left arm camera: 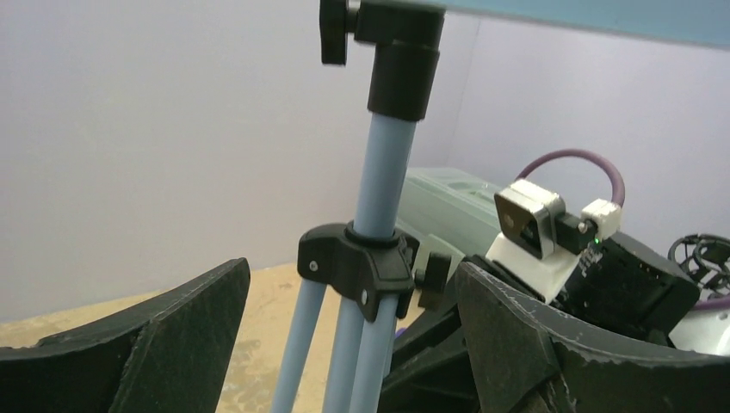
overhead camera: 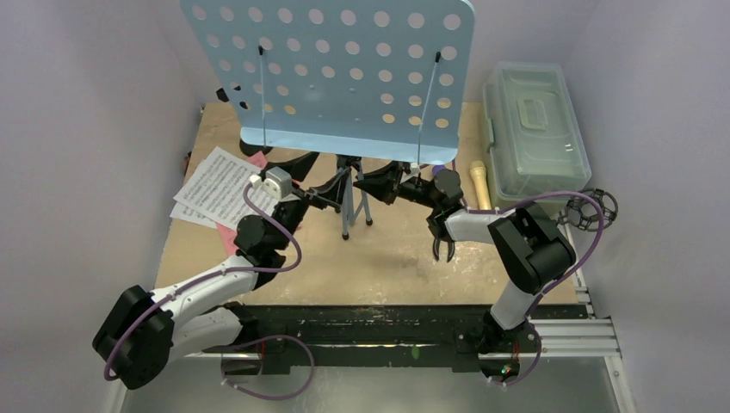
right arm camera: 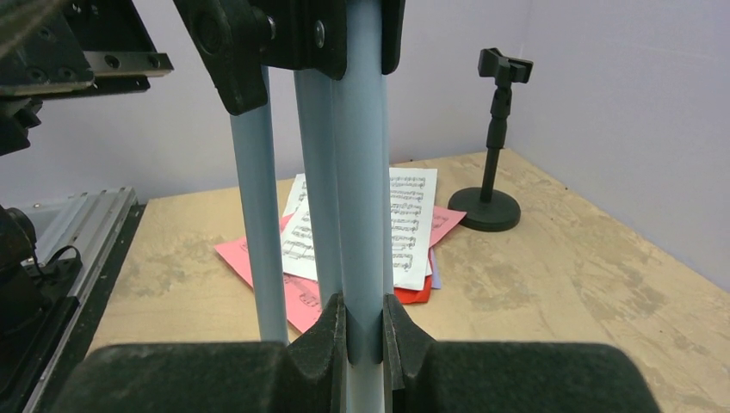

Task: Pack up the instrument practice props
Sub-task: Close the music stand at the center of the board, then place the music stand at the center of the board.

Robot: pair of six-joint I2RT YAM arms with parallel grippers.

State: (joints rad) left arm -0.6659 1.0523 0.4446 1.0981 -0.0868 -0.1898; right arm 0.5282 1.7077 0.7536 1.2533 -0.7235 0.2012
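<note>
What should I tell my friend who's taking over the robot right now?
Left gripper open, fingers either side of the stand, not touching it.
Right gripper shut on one of the stand's lower tubes.
Pages lie on the table, round-base pole upright near them, cream mic beside the box.
Done: nothing packed that I can see; box lid shut.
Left: probably fold the stand, pack everything.

The music desk (overhead camera: 331, 73) overhangs, tripod legs (overhead camera: 347, 206) block mid-table; near tabletop (overhead camera: 379, 267) lies open.

The purple microphone (overhead camera: 442, 171) is largely hidden beneath the music desk (overhead camera: 336, 69), whose far edge is cut off; the sheet-music pages (overhead camera: 213, 185) are partly covered by the left arm (overhead camera: 207, 288).
</note>
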